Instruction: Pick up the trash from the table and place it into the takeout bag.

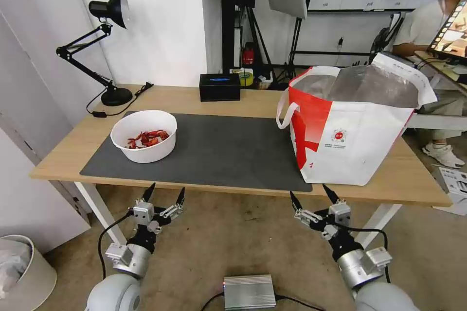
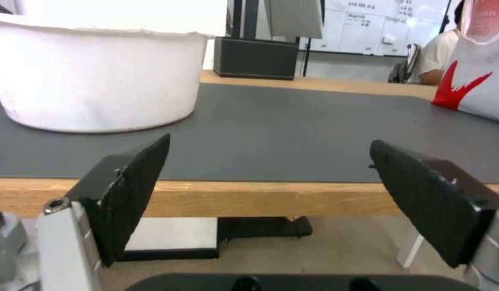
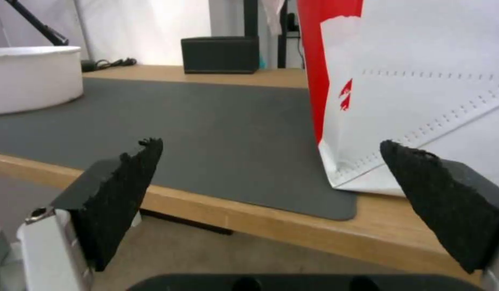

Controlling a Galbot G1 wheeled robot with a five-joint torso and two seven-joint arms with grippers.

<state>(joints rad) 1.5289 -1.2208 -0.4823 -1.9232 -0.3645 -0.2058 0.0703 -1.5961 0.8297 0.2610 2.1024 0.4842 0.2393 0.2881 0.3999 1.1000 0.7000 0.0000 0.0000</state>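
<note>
A white round bowl [image 1: 144, 142] of red shell scraps sits on the left part of the dark grey mat [image 1: 219, 153] on the light-wood table [image 1: 78, 146]; its wall also shows close by [image 2: 93, 76] and farther off [image 3: 34, 76]. The white-and-red takeout bag [image 1: 352, 121] stands open on the table's right side, foil lining showing [image 3: 422, 93]. My left gripper [image 1: 165, 194] [image 2: 268, 149] hangs open just in front of the table's near edge, below the bowl. My right gripper [image 1: 311, 194] is open too, before the edge below the bag [image 3: 271, 149].
A black rectangular box [image 1: 220, 86] stands at the table's back middle and a black desk lamp [image 1: 99, 48] at the back left. A white bin [image 1: 22, 272] is on the floor at left, a silver box [image 1: 249, 291] on the floor between my arms.
</note>
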